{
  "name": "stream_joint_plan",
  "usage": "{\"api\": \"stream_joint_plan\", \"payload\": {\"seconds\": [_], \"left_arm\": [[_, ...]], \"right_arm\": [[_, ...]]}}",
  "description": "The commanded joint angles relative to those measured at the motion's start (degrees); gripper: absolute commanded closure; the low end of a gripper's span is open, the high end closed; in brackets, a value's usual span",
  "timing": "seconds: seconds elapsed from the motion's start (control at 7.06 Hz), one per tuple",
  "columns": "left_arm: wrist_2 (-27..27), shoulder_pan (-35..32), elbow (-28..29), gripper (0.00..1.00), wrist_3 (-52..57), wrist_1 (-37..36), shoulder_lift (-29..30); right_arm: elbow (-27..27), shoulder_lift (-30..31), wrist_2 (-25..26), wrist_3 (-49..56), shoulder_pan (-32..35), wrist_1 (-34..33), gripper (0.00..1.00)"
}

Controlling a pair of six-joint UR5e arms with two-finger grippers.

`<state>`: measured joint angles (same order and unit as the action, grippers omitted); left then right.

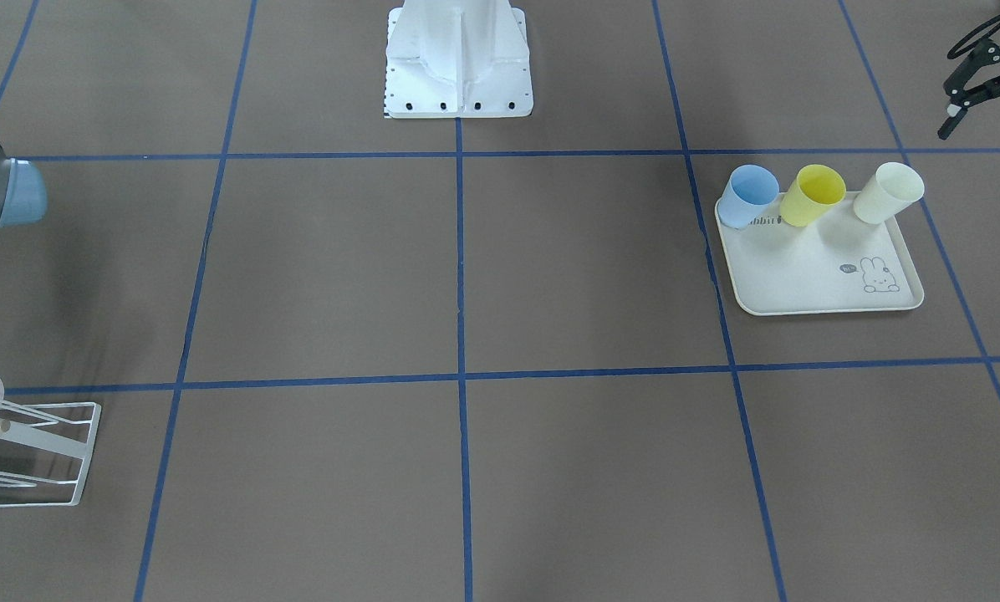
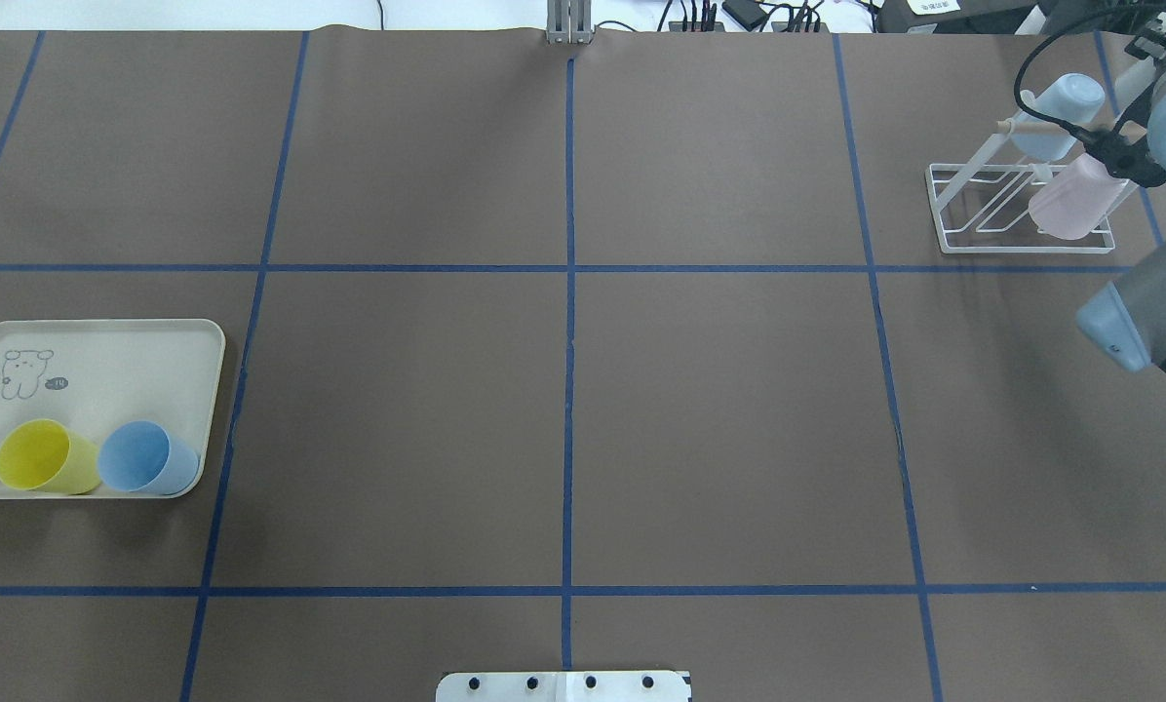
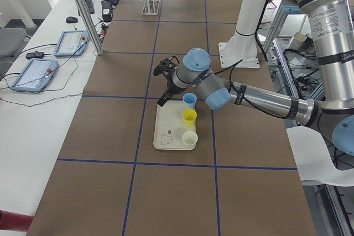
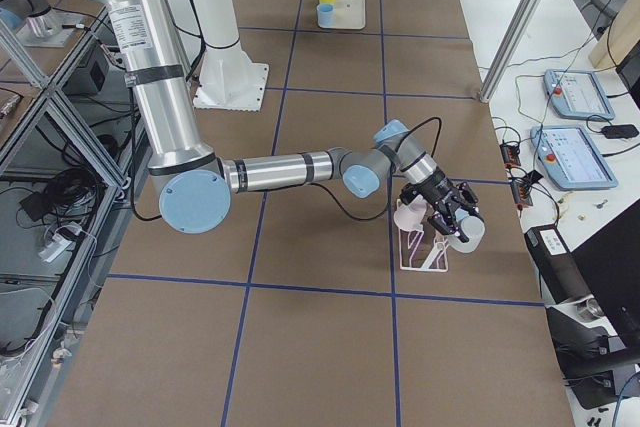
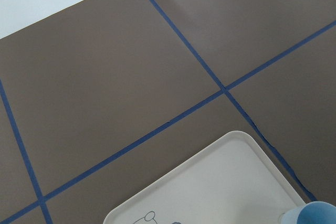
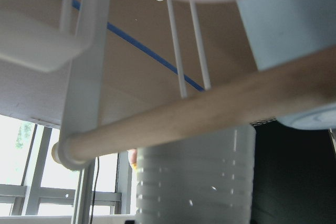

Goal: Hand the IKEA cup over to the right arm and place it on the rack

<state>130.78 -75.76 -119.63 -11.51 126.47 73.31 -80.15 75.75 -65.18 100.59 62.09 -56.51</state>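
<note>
Probably light, stiff, slick — best pinched across the rim of pink cup (image 2: 1070,200); state of right claw (image 4: 452,217) — cannot tell.

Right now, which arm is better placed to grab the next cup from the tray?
Left. The left gripper hovers just beside the tray, while the right gripper is far away at the rack on the table's other end.

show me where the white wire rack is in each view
Front-facing: rack at bottom-left edge, cut off.
Overhead: rack top right.
Exterior left: rack far, top, left of centre.
Exterior right: rack right of centre.
Left wrist: not in it.
Right wrist: close up, its wooden dowel crossing the frame.
Shared landmark: pink cup on it.
</note>
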Motion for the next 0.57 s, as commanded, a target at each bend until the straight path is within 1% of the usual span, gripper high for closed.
{"api": "stream_joint_plan", "payload": {"seconds": [0.0,0.43], "left_arm": [[0.00,0.00,0.01,0.00,0.00,0.00,0.17],[0.00,0.00,0.01,0.00,0.00,0.00,0.26]], "right_arm": [[0.00,-0.08,0.31,-0.31,-0.13,0.00,0.71],[-0.09,-0.08,0.49,-1.19,-0.56,0.00,0.57]]}}
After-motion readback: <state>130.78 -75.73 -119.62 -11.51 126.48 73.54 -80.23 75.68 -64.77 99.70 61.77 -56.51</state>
